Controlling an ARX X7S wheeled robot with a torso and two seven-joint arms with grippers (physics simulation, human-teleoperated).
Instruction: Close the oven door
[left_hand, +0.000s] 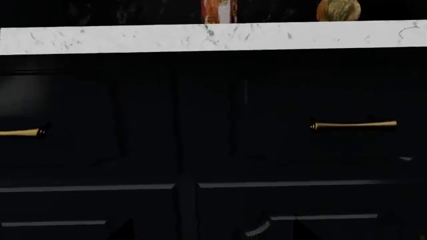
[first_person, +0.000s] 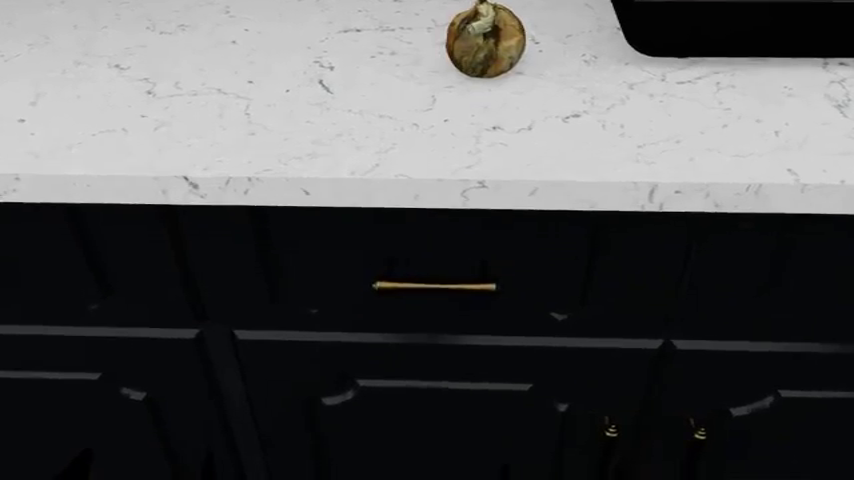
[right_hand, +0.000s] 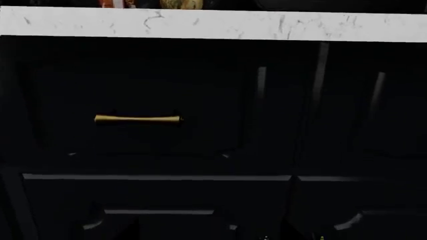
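Facing dark drawer's gold handle (first_person: 434, 287) under marble counter (first_person: 267, 110); hand state untellable.

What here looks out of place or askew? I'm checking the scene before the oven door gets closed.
Nothing stands out as spilled, damaged or askew. The marble countertop holds a brown-green rounded object, and the brass drawer handles sit level on the dark cabinet front. One oddity for the task: no oven door shows in any view.

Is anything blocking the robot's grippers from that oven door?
I can't tell: no oven door or gripper shows in any view. Only the counter, the items on it, dark cabinet fronts and brass handles are visible.
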